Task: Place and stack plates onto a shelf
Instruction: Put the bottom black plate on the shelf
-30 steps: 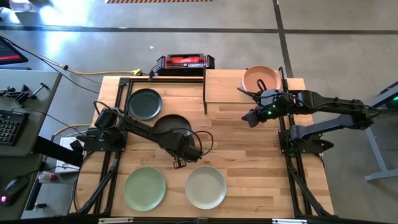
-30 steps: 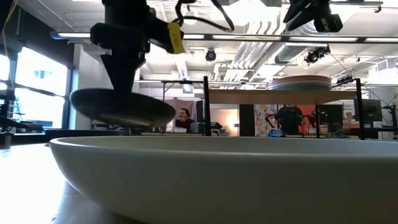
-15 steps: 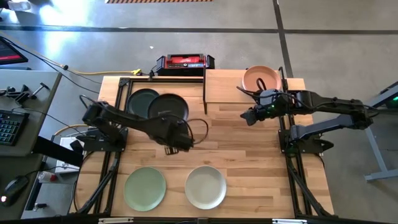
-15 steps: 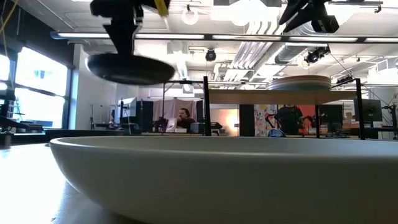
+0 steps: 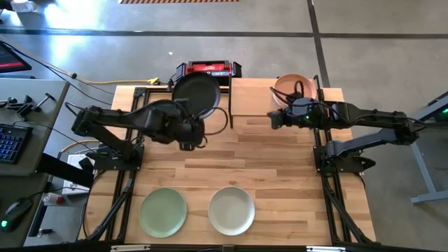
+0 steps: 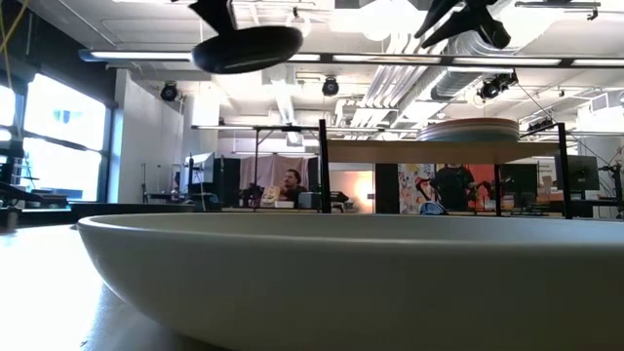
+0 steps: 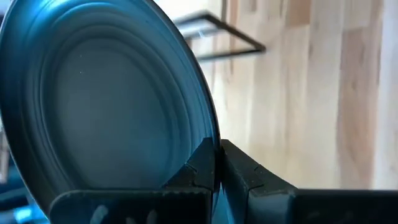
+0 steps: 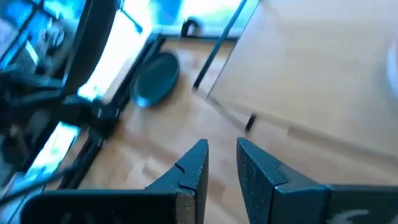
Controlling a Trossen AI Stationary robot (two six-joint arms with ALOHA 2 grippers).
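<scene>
Lifted since 1 second ago, the left claw [image 5: 190,134] clamps a black plate [image 5: 197,96] by its rim, beside the shelf [image 5: 255,98]. Keep it level. The right claw [image 5: 274,119] hovers partly open, empty.

Red-and-black box [image 5: 208,69] behind table [image 5: 273,175]; keyboard [image 5: 8,143] left.

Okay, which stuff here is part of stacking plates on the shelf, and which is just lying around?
Job:
- black plate, clamped in left gripper
- salmon plate on shelf
- light green plate
- off-white plate

Lying about:
- red-and-black box
- keyboard
</scene>
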